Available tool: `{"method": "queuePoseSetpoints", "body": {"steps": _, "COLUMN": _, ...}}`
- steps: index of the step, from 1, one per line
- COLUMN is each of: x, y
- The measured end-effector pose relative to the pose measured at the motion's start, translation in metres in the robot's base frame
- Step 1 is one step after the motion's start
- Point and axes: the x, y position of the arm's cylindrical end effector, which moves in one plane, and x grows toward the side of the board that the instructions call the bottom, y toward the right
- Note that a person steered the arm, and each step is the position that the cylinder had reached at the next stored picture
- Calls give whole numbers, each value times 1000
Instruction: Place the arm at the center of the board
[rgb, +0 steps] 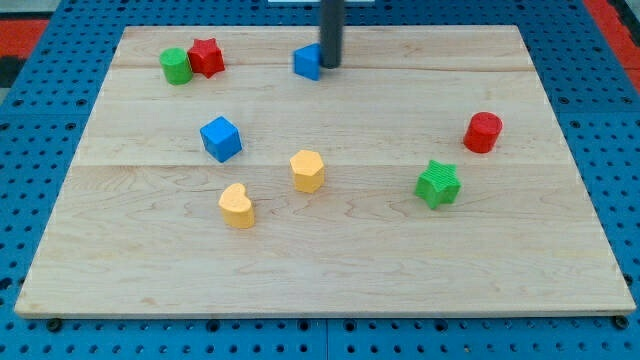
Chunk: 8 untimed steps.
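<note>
The center of the desk (330, 215) lies toward the view's bottom from my tip (329, 66), which rests at the top edge, touching a blue block (307, 62). The end effector is a plain rod, nothing gripped.

The pale wooden tabletop (330, 270) carries eight blocks. Near its top-left corner a green cylinder (176, 66) touches a red star (207, 56). A blue block (307, 62) sits by the top edge, a blue cube (221, 138) left of centre. A yellow hexagon (308, 170) and yellow heart (237, 205) lie mid-board. Toward the right edge: a red cylinder (483, 132) and green star (438, 184).
</note>
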Motion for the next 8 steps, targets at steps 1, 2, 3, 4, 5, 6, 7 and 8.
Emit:
{"method": "queuePoseSetpoints", "body": {"steps": 1, "x": 0, "y": -51}}
{"method": "queuePoseSetpoints", "body": {"steps": 2, "x": 17, "y": -18}}
{"method": "queuePoseSetpoints", "body": {"steps": 3, "x": 105, "y": -3}}
{"method": "queuePoseSetpoints", "body": {"steps": 4, "x": 134, "y": -17}}
{"method": "queuePoseSetpoints", "body": {"steps": 5, "x": 156, "y": -82}}
{"method": "queuePoseSetpoints", "body": {"steps": 6, "x": 159, "y": -100}}
{"method": "queuePoseSetpoints", "body": {"steps": 7, "x": 136, "y": -114}}
{"method": "queuePoseSetpoints", "body": {"steps": 8, "x": 162, "y": -132}}
